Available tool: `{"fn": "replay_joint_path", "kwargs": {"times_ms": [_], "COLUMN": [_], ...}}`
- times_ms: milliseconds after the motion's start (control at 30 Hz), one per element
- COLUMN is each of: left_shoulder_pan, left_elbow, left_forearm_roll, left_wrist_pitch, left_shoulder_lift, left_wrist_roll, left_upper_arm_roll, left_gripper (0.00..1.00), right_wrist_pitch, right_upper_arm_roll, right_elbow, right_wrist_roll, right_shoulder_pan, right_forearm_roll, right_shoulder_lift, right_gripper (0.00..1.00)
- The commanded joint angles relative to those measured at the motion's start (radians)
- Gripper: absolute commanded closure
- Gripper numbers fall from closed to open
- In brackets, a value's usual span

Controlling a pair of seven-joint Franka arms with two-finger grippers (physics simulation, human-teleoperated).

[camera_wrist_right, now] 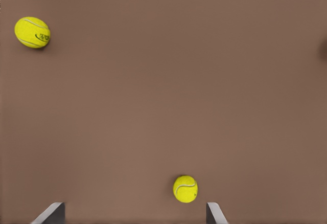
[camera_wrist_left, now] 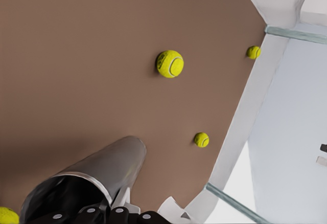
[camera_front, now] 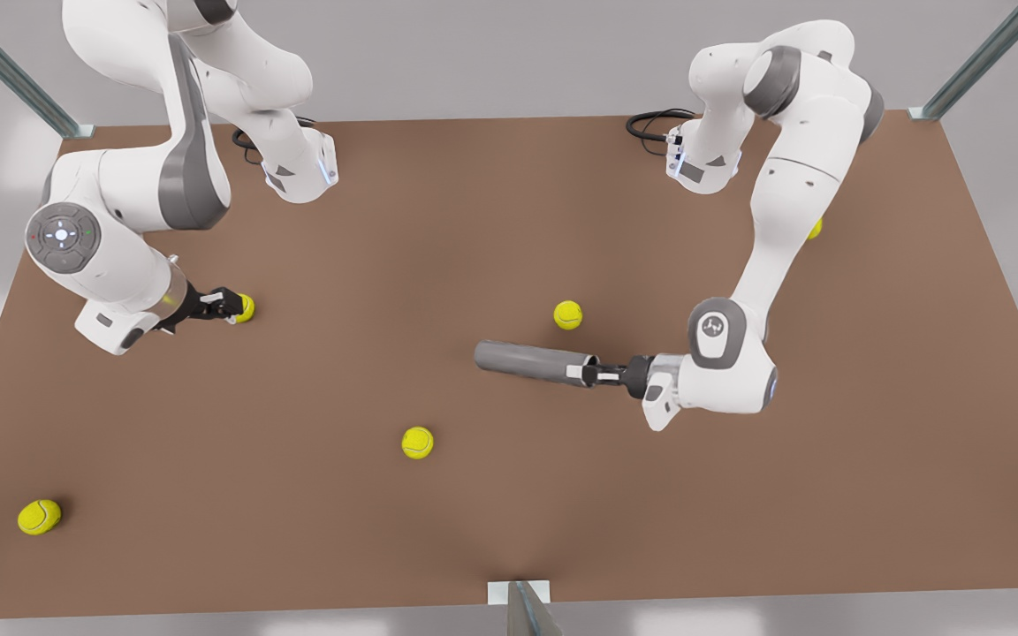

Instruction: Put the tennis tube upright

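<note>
Above the brown table (camera_front: 871, 459) I see the tennis tube (camera_front: 522, 360) held roughly level, the left gripper (camera_front: 591, 373) clamped on its open rim, the right gripper (camera_front: 228, 308) spread wide around a tennis ball (camera_front: 246, 308).

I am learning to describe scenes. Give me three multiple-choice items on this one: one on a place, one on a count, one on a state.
1. Where is the left claw?
A. at the rimmed end of the tennis tube
B. over the ball in the near corner
C. high above the far edge

2. How many yellow balls does the front view show?
A. three
B. five
C. seven

3. How is the tennis tube now?
A. upright
B. held roughly level above the table
C. leaning on a ball

Key: 1 A, its fingers close on the rim in the left wrist view. 2 B, four lie in the open and one peeks from behind an arm. 3 B, its whole length is clear of the table. The right claw waits open beside a ball at the front view's left.
</note>
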Motion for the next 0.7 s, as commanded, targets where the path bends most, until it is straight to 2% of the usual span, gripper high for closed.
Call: {"fn": "replay_joint_path", "kwargs": {"times_ms": [0, 667], "left_shoulder_pan": [0.000, 0.089], "left_elbow": [0.000, -0.011], "left_forearm_roll": [-0.003, 0.181], "left_wrist_pitch": [-0.001, -0.085], "left_shoulder_lift": [-0.006, -0.152], "left_wrist_roll": [-0.009, -0.159], "left_upper_arm_roll": [0.000, 0.003], "left_gripper": [0.79, 0.79], "right_wrist_pitch": [0.000, -0.005], "right_upper_arm_roll": [0.000, 0.000], "right_elbow": [0.001, -0.002], "right_wrist_roll": [0.000, -0.005], "right_shoulder_pan": [0.000, 0.002], "right_forearm_roll": [0.000, 0.002], "right_shoulder_lift": [0.000, -0.002], "right_gripper": [0.00, 0.00]}}
